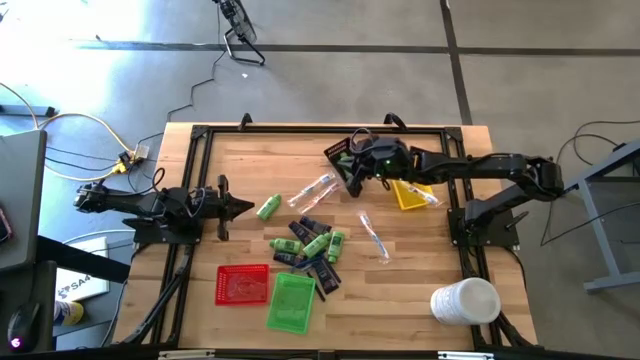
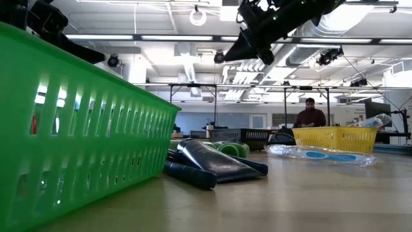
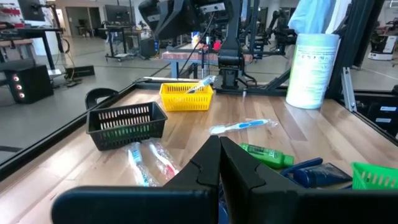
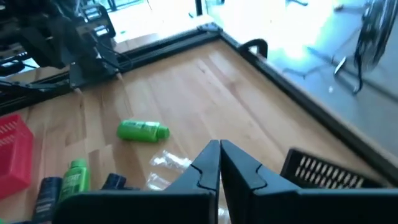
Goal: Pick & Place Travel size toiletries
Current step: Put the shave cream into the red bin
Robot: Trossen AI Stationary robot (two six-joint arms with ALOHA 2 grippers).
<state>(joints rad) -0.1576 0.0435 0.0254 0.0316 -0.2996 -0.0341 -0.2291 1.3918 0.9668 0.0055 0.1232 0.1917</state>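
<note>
Right hand (image 1: 352, 178) fingers pressed together, holding nothing, raised above the table over the upper centre of the high view, just beside the black slotted plastic tray (image 1: 341, 154); in the low view it hangs at the top centre (image 2: 235, 51). Left hand (image 1: 243, 207) also pinched closed and empty, at the left-centre of the high view, arm stretched in from the left edge. Wooden slatted table (image 1: 420, 270) carries the travel size toiletries: one bright green little bottle (image 1: 268, 207) lies alone just right of the left hand; a heap of green bottles and dark flat packets (image 1: 312, 250) sits at centre, lower than both hands; two clear-wrapped toothbrush sticks (image 1: 313, 192) lie between the heap and the black tray; another clear-wrapped stick (image 1: 374, 237) lies right of the heap. Yellow slotted plastic tray (image 1: 411, 194) sits right of centre under the right arm, a wrapped stick resting across it. Red slotted tray (image 1: 243, 284) and green slotted tray (image 1: 291, 301) sit side by side at lower centre-left. Big white cylinder (image 1: 465, 301) lies at lower right. In the low view a person (image 2: 311, 116) shows far behind the table.
</note>
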